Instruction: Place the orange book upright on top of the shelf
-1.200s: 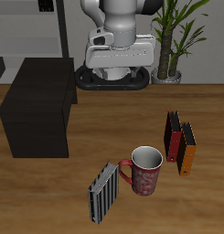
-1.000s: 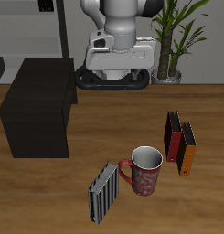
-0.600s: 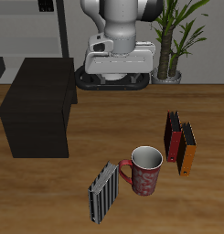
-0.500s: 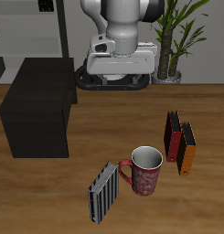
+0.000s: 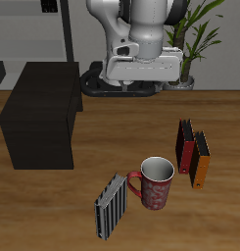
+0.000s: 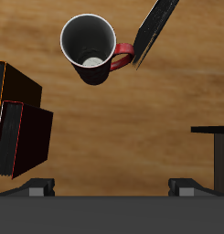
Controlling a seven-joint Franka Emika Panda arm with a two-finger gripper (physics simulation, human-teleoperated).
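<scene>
The orange book [image 5: 200,163] stands on the table near the front, right beside the red book [image 5: 187,147]. The shelf [image 5: 38,113] is the dark box at the other side of the table, and its corner shows in the wrist view [image 6: 214,151]. My gripper [image 5: 141,78] hangs high over the back of the table, far from both. In the wrist view the gripper [image 6: 112,187] is open and empty, its fingertips [image 6: 36,188] wide apart. The two books [image 6: 17,123] look dark from above there, but I can tell them apart by their thin coloured edges.
A red and white mug [image 5: 156,181] stands between the books and a grey striped book [image 5: 112,206] that leans near the front edge. Both show in the wrist view, the mug [image 6: 89,46] and the striped book [image 6: 154,32]. A potted plant [image 5: 185,44] stands at the back.
The gripper has swung sideways at the back of the table, toward the plant and the books' side. Nothing on the table has moved.
</scene>
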